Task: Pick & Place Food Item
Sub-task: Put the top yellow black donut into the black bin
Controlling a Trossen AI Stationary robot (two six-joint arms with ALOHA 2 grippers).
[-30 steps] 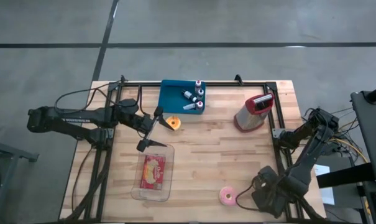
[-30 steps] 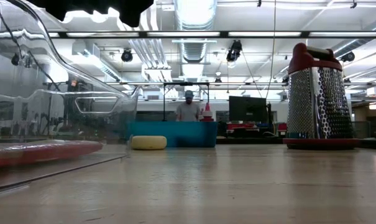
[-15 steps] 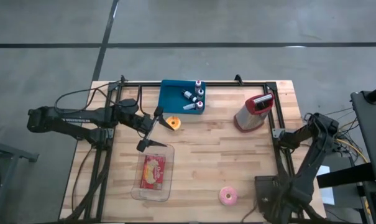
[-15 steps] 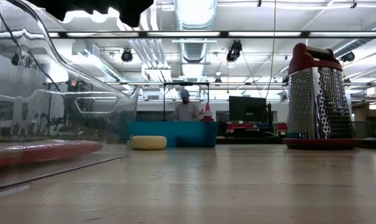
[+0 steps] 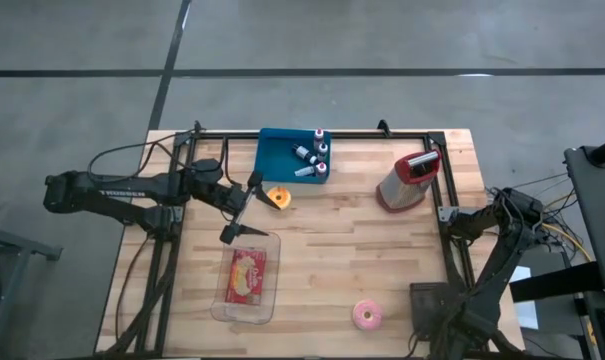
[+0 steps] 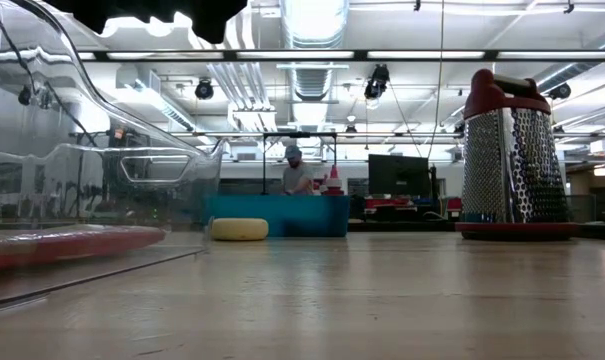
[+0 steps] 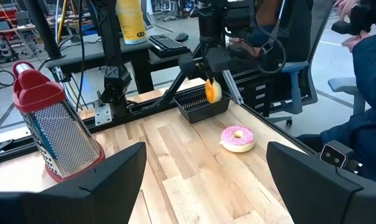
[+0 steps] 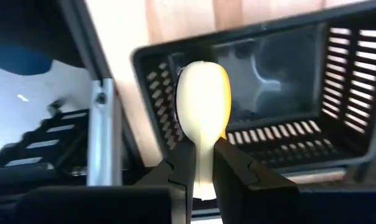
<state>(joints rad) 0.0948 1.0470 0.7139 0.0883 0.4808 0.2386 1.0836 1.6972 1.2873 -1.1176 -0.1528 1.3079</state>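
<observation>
On the left, our left claw hangs wide open and empty over the worktop, just above the clear container with a red packet inside. White lettering runs along that arm; we cannot read it. Further right lie the pink donut and the black basket. Over the basket, our right claw is pinched on a pale, orange-edged food item. We judge the placing step is in hand; next the claw must lower and release.
</observation>
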